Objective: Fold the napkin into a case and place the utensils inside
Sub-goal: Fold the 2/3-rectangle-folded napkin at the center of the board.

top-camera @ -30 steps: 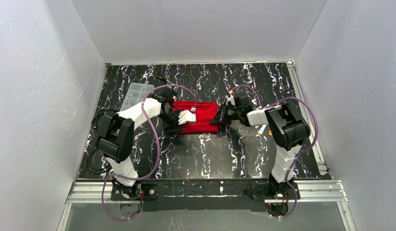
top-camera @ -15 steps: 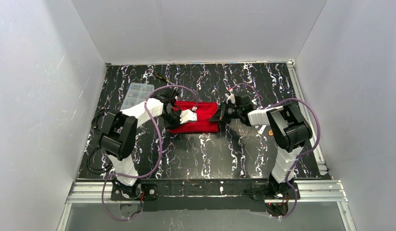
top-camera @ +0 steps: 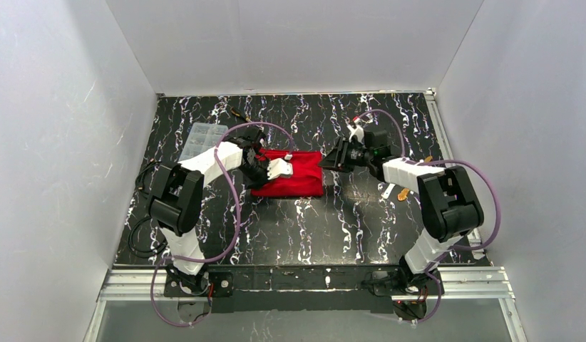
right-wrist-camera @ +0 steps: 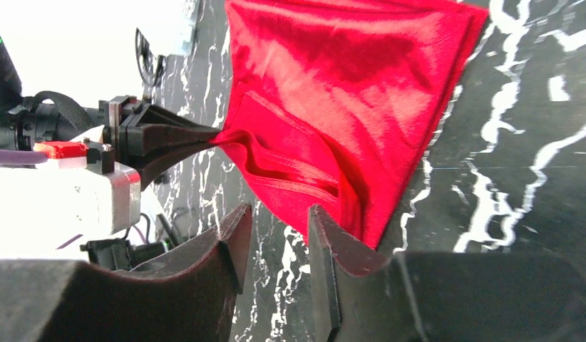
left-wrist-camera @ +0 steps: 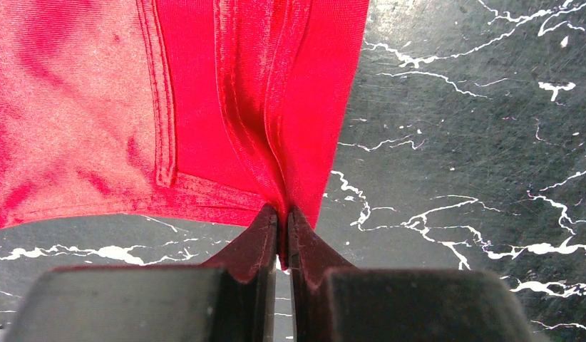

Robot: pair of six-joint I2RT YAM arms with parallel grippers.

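Evidently the left pincer (left-wrist-camera: 283,211) is clamped tight on the napkin (left-wrist-camera: 83,107) edge to anchor the fold, right pincer (right-wrist-camera: 279,217) (jaws parted, empty) hovering just beside it.

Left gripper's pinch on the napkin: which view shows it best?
The left wrist view: close up, the left gripper is shut on a bunched edge of the napkin. The right wrist view shows this from the side; the top view shows it tiny.

Bright, even light; soft glare sheens the napkin (right-wrist-camera: 333,85).
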